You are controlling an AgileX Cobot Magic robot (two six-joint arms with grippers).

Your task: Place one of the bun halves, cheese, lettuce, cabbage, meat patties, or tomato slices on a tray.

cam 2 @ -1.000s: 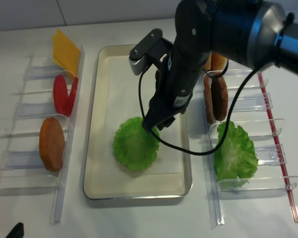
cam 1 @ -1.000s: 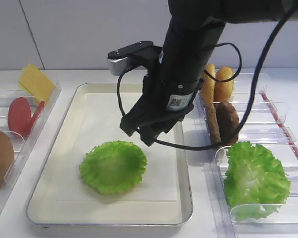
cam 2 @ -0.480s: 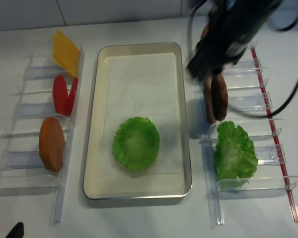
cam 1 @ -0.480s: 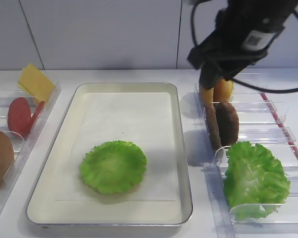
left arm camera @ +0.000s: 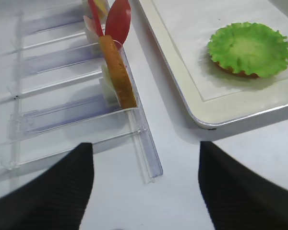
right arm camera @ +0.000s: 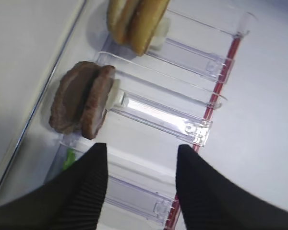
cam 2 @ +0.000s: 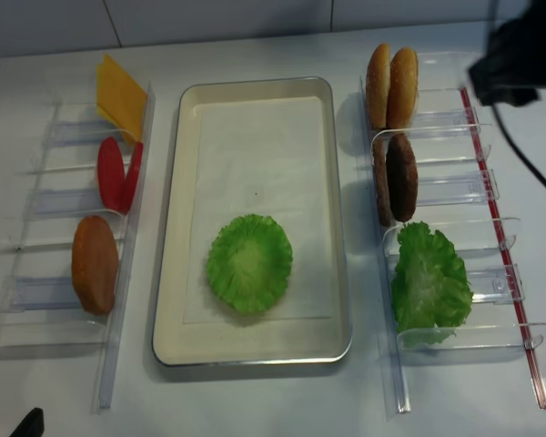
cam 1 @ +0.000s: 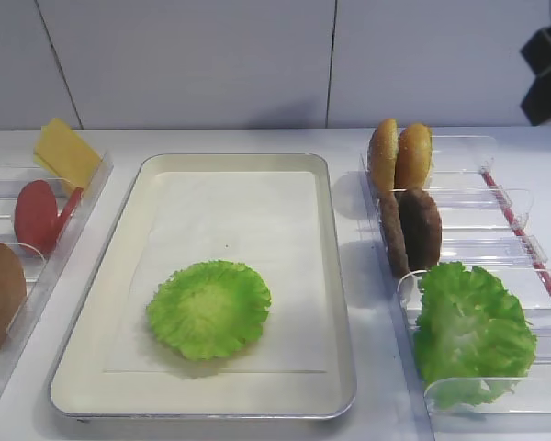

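One flat ruffled bright green lettuce leaf [cam 1: 209, 309] now lies alone on large cream rectangular tray [cam 1: 335, 276], over something brownish peeking at its edge. A second ago right gripper [right arm camera: 137, 184] hung just above leaf; now we see it well off to the right, over clear plastic bins [right arm camera: 168, 120], jaws wide apart, nothing between them. Dark brown meat patties [right arm camera: 81, 103] sit ahead-left of jaws, golden bun halves [right arm camera: 134, 19] further ahead. We judge lettuce placement done. Left gripper [left arm camera: 146, 189] spread open, empty, idle beside tray.
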